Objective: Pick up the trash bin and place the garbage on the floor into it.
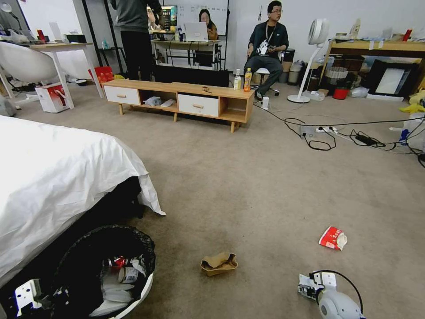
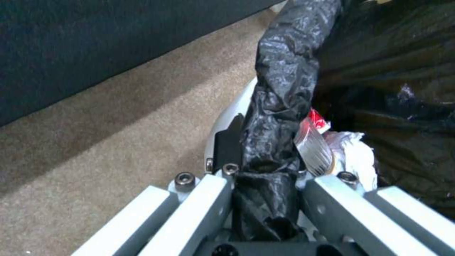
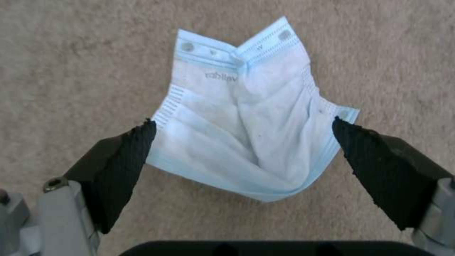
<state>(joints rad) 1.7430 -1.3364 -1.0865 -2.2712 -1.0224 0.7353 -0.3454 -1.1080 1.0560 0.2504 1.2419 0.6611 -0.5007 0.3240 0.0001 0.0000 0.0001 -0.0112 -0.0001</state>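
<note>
Left gripper (image 2: pixel 265 185) clamps trash bin (image 1: pixel 133 294) rim at 7 o'clock. Right gripper (image 3: pixel 244 156), fingers spread, straddles face mask (image 3: pixel 246 117); next: lower, close.

We stood on a beige carpet (image 1: pixel 248 186) that ran across the whole room. A bed with a white sheet (image 1: pixel 53 177) was at our left. Farther off a low wooden cabinet (image 1: pixel 179 99) with two white drawers stood before desks, a white standing fan (image 1: pixel 312 57) and white walls, with black cables (image 1: pixel 336 133) trailing nearby.
</note>
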